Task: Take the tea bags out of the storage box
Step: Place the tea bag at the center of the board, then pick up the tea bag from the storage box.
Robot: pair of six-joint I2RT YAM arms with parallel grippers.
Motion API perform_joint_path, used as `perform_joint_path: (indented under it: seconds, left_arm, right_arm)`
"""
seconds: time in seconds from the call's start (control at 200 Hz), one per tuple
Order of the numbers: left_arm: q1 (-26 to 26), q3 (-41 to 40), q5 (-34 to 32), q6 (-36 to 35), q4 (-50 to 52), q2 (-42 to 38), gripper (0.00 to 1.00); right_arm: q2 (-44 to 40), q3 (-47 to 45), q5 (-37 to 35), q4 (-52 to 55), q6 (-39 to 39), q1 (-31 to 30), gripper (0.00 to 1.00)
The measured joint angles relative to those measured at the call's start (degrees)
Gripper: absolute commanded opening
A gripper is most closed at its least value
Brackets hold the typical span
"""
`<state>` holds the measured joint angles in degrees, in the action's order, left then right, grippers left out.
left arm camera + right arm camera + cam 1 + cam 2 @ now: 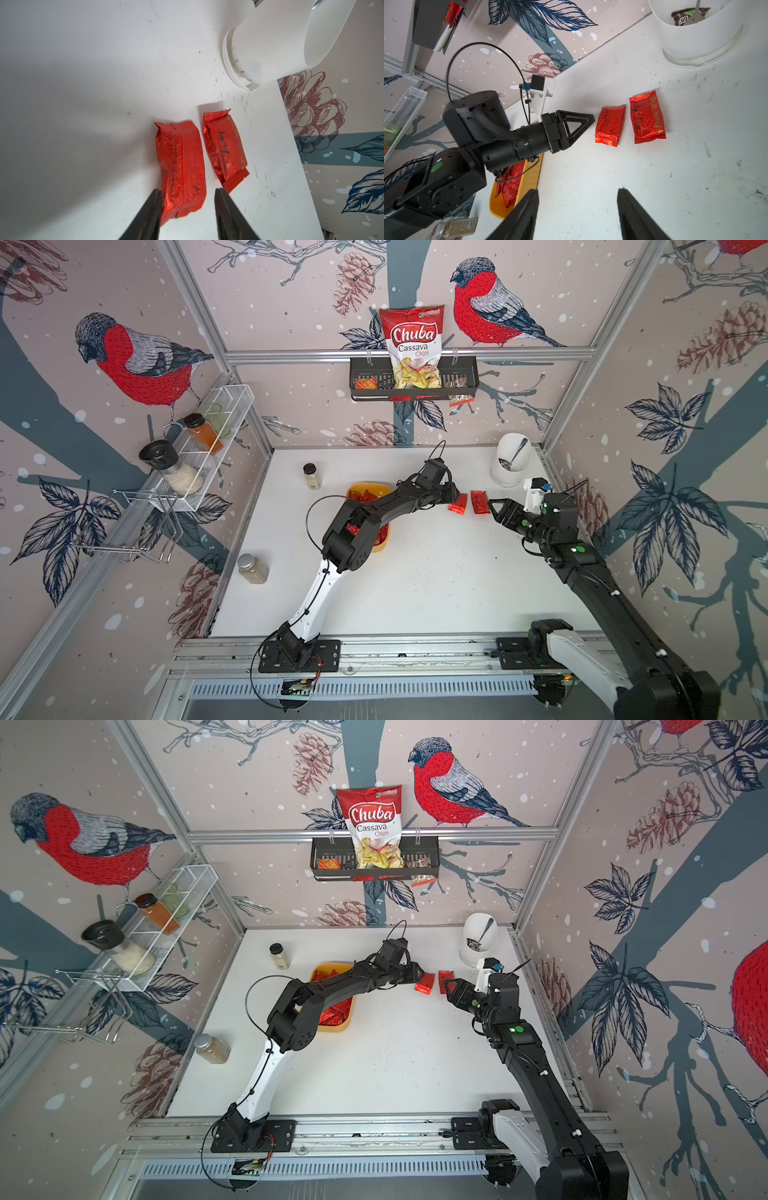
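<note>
Two red foil tea bags (458,503) (479,502) lie side by side on the white table, right of the yellow storage box (371,488). More tea bags (334,1011) fill the box under the left arm. My left gripper (188,192) is open and low over the table. The near end of one tea bag (180,166) lies flat between its fingers, and the second tea bag (224,147) lies just beside it. My right gripper (578,192) is open and empty over bare table, its tips (492,506) just right of the pair.
A white holder (509,466) with a spoon stands at the back right corner. Two spice jars (311,476) (252,569) stand left of the box. On the walls hang a black basket (465,383) with a chips bag and a white mesh rack (208,448).
</note>
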<state>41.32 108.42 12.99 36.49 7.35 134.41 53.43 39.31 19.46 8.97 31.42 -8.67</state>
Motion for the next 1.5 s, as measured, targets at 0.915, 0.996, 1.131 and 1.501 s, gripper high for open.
perform_joint_path:
  seconds: [0.915,0.996,1.131,1.501]
  left_arm:
    - [-27.36,-49.88,-14.67,-3.37,13.88,-63.23,0.47]
    - [-29.62,-52.83,-14.99,-3.19,13.99,-68.08,0.48]
    - [-31.52,-55.91,-14.49,-2.14,14.56,-72.74,0.48]
    - [-32.54,-58.75,-12.98,-2.01,15.23,-75.41,0.49]
  right_arm:
    - [50.53,34.60,-4.15,-10.47,7.61,-36.63,0.52]
    - [57.35,41.66,-3.19,-9.57,8.68,-38.18,0.50]
    - [66.34,50.73,-1.68,-8.22,10.95,-39.67,0.47]
    - [76.72,59.91,0.22,-5.27,13.66,-40.63,0.46]
